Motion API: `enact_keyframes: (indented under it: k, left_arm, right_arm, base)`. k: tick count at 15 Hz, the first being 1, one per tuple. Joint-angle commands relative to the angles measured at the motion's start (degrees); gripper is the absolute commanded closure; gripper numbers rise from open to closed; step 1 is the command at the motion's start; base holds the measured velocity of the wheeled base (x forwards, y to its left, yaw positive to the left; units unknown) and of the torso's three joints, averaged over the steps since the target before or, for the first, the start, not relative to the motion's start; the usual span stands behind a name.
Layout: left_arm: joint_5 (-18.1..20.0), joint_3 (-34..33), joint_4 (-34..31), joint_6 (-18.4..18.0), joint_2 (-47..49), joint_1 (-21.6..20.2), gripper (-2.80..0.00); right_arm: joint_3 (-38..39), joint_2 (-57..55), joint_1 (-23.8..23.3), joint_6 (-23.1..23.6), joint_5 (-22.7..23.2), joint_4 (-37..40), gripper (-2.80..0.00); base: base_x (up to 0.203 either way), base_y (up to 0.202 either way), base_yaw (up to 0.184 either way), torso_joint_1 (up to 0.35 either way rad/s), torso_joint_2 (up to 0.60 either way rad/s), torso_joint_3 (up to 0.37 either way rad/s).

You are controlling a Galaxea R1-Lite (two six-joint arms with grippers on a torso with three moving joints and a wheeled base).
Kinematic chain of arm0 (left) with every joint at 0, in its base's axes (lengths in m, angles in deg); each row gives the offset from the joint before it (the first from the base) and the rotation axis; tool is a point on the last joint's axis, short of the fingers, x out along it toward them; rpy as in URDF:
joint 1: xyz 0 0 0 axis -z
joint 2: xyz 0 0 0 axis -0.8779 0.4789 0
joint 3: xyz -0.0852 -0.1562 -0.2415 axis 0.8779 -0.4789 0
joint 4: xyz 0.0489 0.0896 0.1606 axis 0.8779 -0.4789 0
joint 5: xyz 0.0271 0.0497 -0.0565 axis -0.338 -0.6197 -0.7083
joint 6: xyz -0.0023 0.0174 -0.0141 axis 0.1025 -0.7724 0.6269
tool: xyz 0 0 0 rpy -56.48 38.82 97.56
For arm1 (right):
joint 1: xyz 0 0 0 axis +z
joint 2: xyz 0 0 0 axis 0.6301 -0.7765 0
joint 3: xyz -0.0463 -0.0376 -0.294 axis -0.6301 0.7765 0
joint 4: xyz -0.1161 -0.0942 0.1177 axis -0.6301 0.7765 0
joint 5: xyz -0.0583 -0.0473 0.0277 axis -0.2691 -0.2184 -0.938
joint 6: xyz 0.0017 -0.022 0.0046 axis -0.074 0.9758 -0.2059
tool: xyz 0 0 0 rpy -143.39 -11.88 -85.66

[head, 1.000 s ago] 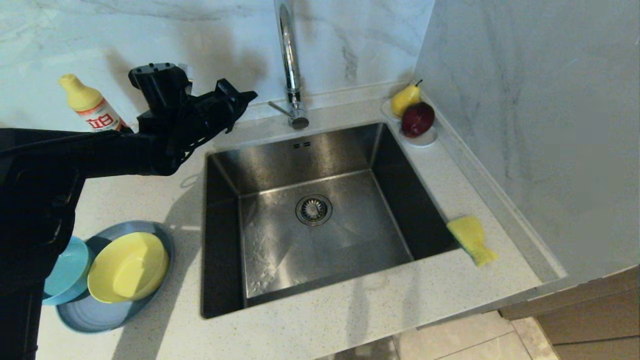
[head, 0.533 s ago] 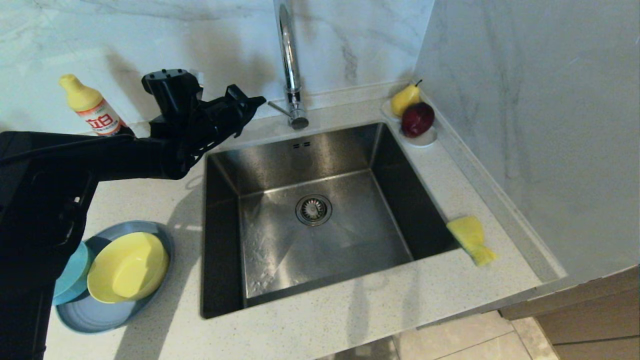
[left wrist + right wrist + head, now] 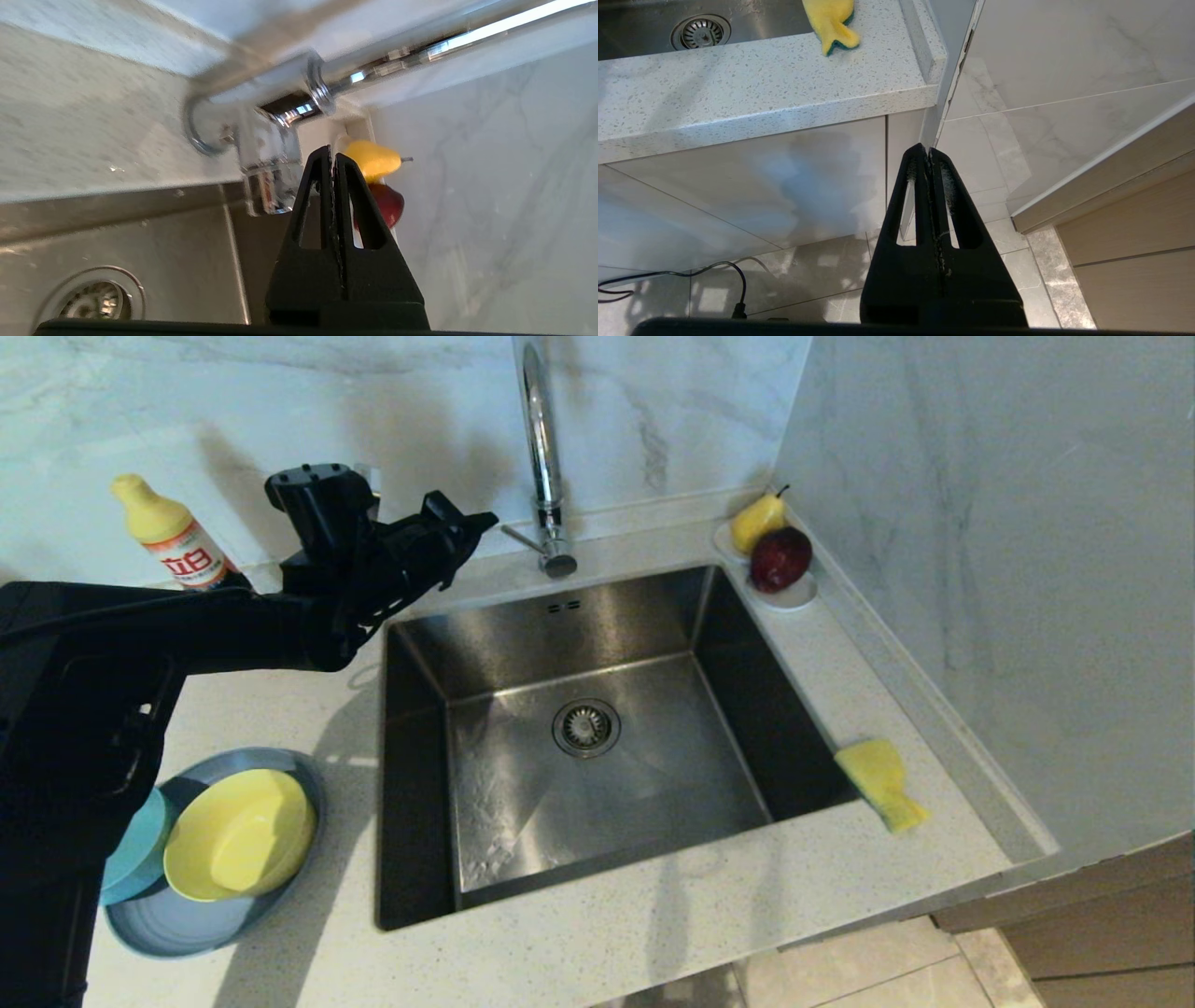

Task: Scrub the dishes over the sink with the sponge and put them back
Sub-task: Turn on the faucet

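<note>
- Our left gripper (image 3: 471,525), fingers pressed together and empty, has edged right toward the tap (image 3: 546,537) lever (probably to start the water).
- Nothing else moved: plate (image 3: 177,924) and bowls near left, sponge (image 3: 880,782) right of the sink (image 3: 523,803).
- The right gripper (image 3: 929,156) hangs closed just past the counter's front edge, above its height.

The sink (image 3: 597,728) is sitting sunk in the middle of the desk (image 3: 653,915), with the tap (image 3: 541,457) standing behind it. The plate (image 3: 187,919) is lying to its left, carrying both bowls (image 3: 238,835), and the sponge (image 3: 879,782) is lying at its right rim. The bottle (image 3: 168,534) is standing at back left, the fruit dish (image 3: 789,593) at back right.
</note>
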Motion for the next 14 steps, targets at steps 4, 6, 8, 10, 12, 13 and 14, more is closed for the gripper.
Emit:
enact_keyframes:
  k: [4,6,8,10,12,13,14]
  left_arm:
    - [-0.01,-0.01,0.25,0.17,0.47,0.49,0.0]
    - [0.07,-0.01,0.25,0.17,0.73,0.58,0.0]
    - [-0.01,-0.01,0.25,0.17,0.9,1.2,0.0]
    - [0.07,-0.01,0.25,0.17,0.9,1.37,0.0]
    - [-0.01,-0.01,0.31,0.17,1.25,1.8,0.0]
    - [-0.1,-0.01,0.25,0.17,1.34,1.89,0.0]
    - [-0.1,-0.02,0.25,0.17,1.34,1.89,0.0]
  right_arm:
    - [0.01,-0.01,0.01,0.02,0.02,-0.03,0.0]
    - [0.01,-0.01,0.01,0.02,0.02,-0.03,0.0]
    - [0.01,-0.01,0.01,0.02,0.02,-0.03,0.0]
    - [0.01,-0.01,0.01,0.02,-0.03,-0.03,0.0]
    - [0.01,-0.01,0.01,0.02,0.02,-0.03,0.0]
    - [0.01,-0.01,0.01,0.02,0.02,-0.03,0.0]
    - [0.01,-0.01,0.01,0.02,0.02,-0.03,0.0]
  base:
    - [0.0,0.0,0.0,0.0,0.0,0.0]
    - [0.0,0.0,0.0,0.0,0.0,0.0]
    - [0.0,0.0,0.0,0.0,0.0,0.0]
    - [0.0,0.0,0.0,0.0,0.0,0.0]
    - [0.0,0.0,0.0,0.0,0.0,0.0]
    - [0.0,0.0,0.0,0.0,0.0,0.0]
    - [0.0,0.0,0.0,0.0,0.0,0.0]
